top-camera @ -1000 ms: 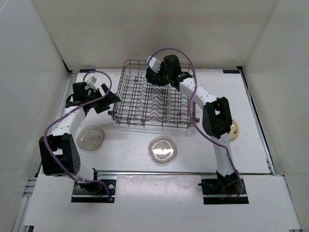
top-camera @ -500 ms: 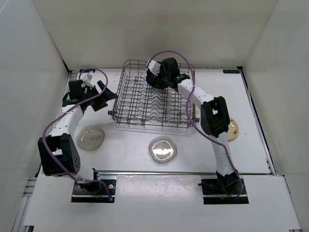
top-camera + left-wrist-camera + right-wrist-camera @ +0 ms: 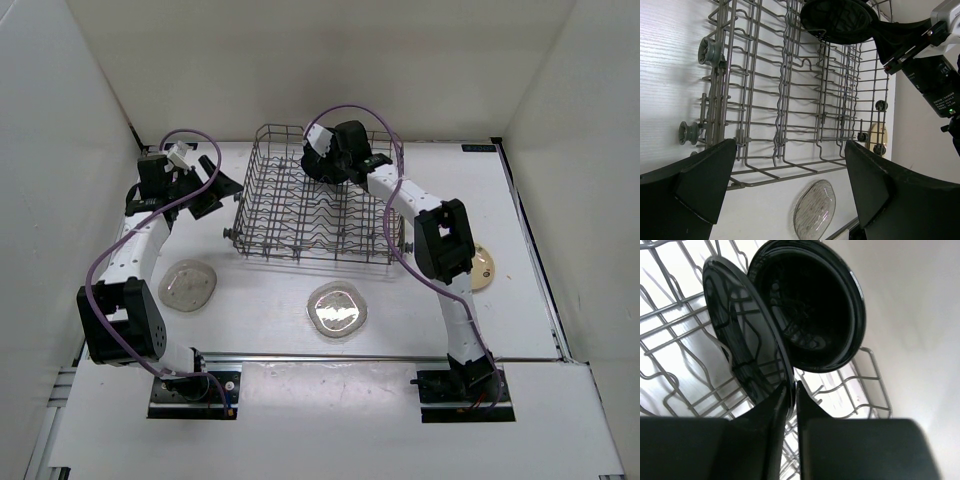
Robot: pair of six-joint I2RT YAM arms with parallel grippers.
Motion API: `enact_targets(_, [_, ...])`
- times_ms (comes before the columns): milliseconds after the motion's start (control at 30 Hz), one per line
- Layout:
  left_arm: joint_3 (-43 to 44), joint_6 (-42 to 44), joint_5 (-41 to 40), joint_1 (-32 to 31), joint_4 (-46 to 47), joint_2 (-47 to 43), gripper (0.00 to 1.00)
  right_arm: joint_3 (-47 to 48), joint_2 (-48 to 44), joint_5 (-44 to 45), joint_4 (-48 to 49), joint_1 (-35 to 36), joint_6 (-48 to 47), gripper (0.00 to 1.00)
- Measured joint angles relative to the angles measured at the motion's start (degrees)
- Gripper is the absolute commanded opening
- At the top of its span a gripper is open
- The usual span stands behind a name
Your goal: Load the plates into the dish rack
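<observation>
Black plate (image 3: 747, 335) is pinched by its rim in my right gripper (image 3: 790, 390), beside a second black plate (image 3: 810, 310) standing at the dish rack's (image 3: 310, 258) far side. My left gripper (image 3: 790, 144), spread and empty, has drawn back leftward, leaving room; slotting looks nearly done.

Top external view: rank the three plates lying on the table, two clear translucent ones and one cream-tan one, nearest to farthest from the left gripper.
From the left gripper:
1. The left clear translucent round plate, on the gripper's own side.
2. The middle clear translucent round plate, in front of the grey wire dish rack.
3. The cream-tan round plate, far right.
</observation>
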Motion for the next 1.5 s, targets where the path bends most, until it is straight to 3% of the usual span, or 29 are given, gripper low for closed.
enact_targets(267, [-0.02,0.00,0.02,0.00,0.00,0.00,1.00,0.00,0.48,0.74,0.59,0.02,1.40,0.34])
enact_targets(767, [-0.15,-0.04,0.09,0.00,0.00,0.00,1.00,0.02,0.48,5.22,4.74,0.07,4.74,0.44])
enact_targets(900, [-0.94,-0.48,0.09,0.00,0.00,-0.17,1.00,0.20,0.48,5.18,4.46,0.07,7.87,0.55])
enact_targets(1000, [-1.16,-0.85,0.07,0.00,-0.39,-0.52,1.00,0.61,0.46,3.89,3.21,0.07,12.26,0.73])
enact_targets(1033, [-1.38,-0.96,0.09,0.00,-0.35,-0.79,1.00,0.68,0.33,2.99,2.64,0.07,14.38,0.94])
enact_targets(1067, [-1.70,-1.11,0.07,0.00,-0.37,-1.27,1.00,0.68,-0.02,1.95,1.64,0.13,17.14,1.00])
enact_targets(1200, [-2.91,-1.60,0.02,0.00,-0.48,-3.45,1.00,-0.04,-3.50,-2.51,-1.16,0.96,24.70,1.00])
enact_targets(1500, [-7.80,-3.06,-1.07,0.00,-0.20,-11.67,1.00,0.72,-22.23,-3.50,-8.04,4.61,46.47,1.00])
